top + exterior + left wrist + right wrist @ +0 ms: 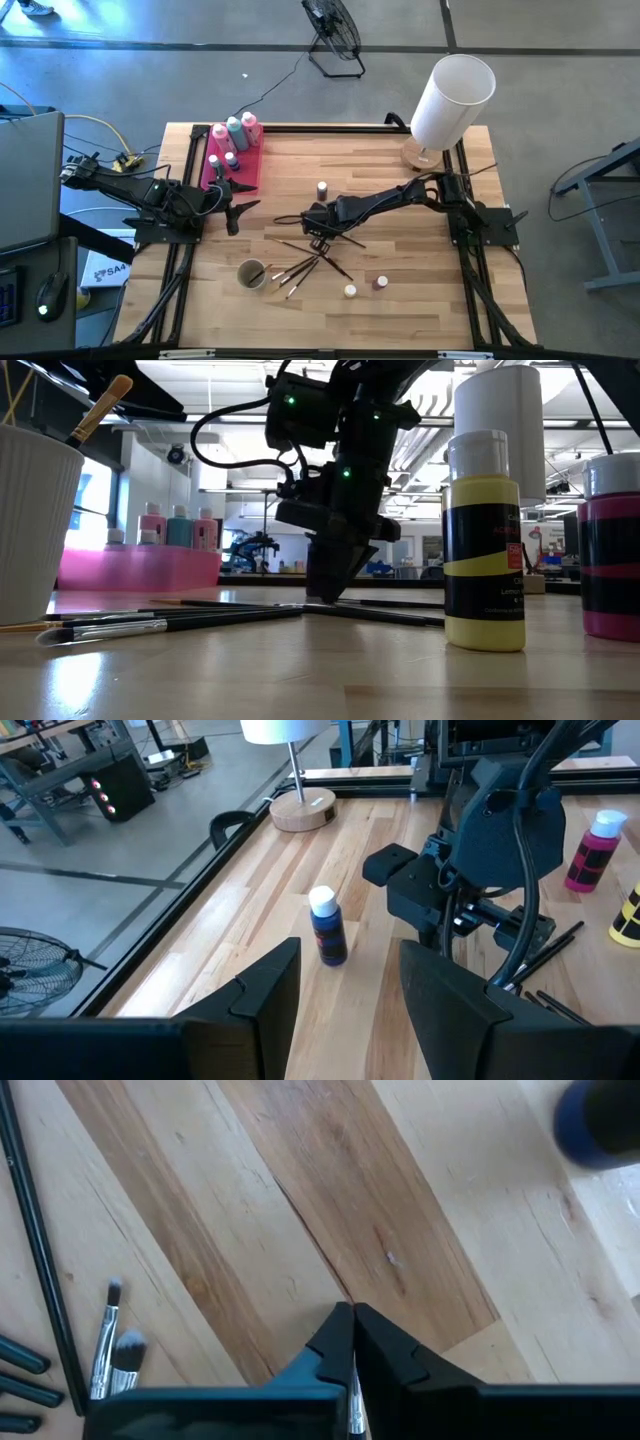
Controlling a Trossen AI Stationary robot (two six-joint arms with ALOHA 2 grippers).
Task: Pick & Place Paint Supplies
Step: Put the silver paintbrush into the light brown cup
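Right gripper (352,1342) is pressing its fingers together on a thin brush (356,1405) amid scattered dark-handled brushes (310,255) at table (420,300) centre. Five squeeze bottles (234,130) are standing in the pink tray (250,168). Left gripper (345,985), parted, is waiting beside the tray.

A robotics lab or workshop. A wooden table (400,310) in a black metal frame stands on a grey concrete floor (560,60), with a floor fan (335,30) beyond its far edge. Behind it are ceiling strip lights (240,475), workbenches and equipment racks (120,785).
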